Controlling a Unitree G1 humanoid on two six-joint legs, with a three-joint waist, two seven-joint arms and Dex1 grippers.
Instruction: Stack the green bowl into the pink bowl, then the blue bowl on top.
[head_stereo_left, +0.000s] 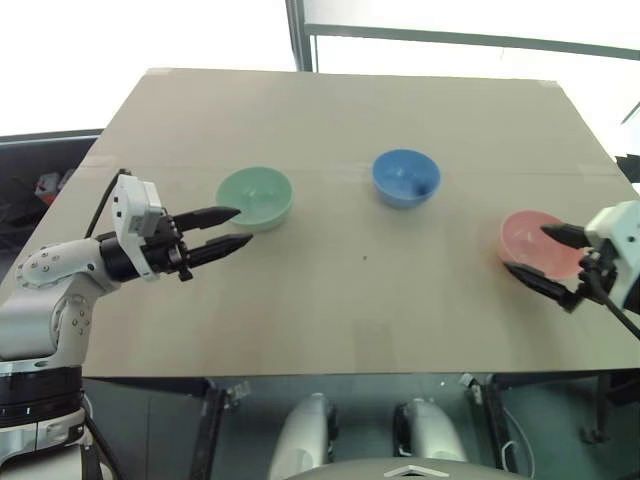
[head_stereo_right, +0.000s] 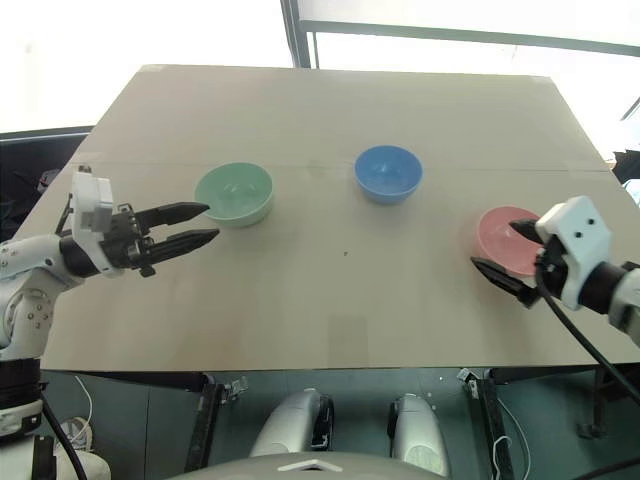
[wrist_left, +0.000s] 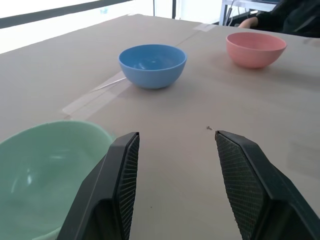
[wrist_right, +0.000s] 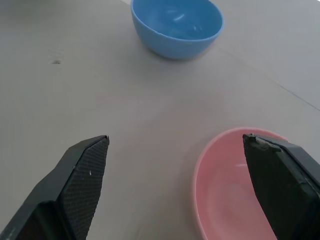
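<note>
While all three bowls sit apart on the table (head_stereo_left: 330, 320), none is stacked. Taking the blue bowl (head_stereo_left: 405, 177) as landmark: it stands upright near the table's middle, toward the far side, empty inside.

The green bowl (head_stereo_left: 255, 197) stands well to the robot's left of the blue bowl and slightly nearer the robot, upright, empty. The pink bowl (head_stereo_left: 538, 243) stands to the robot's right of the blue bowl and nearer the robot, close to the table's right edge, also upright.

Left gripper (head_stereo_left: 235, 228): on the green-bowl side of the blue bowl, pointing roughly level toward the table's middle. Its fingers are parted with nothing between them; the upper fingertip lies just at the green bowl's near rim (contact cannot be told). In the left wrist view, the green bowl shows beside one finger, the blue bowl ahead.

Right gripper (head_stereo_left: 544, 252): on the pink-bowl side of the blue bowl, angled downward. Its fingers are spread wide, one over the pink bowl's interior, the other outside the rim on the near side (straddling the wall, not clenched on it). Right wrist view agrees: pink rim between the two pads (wrist_right: 85, 170).
</note>
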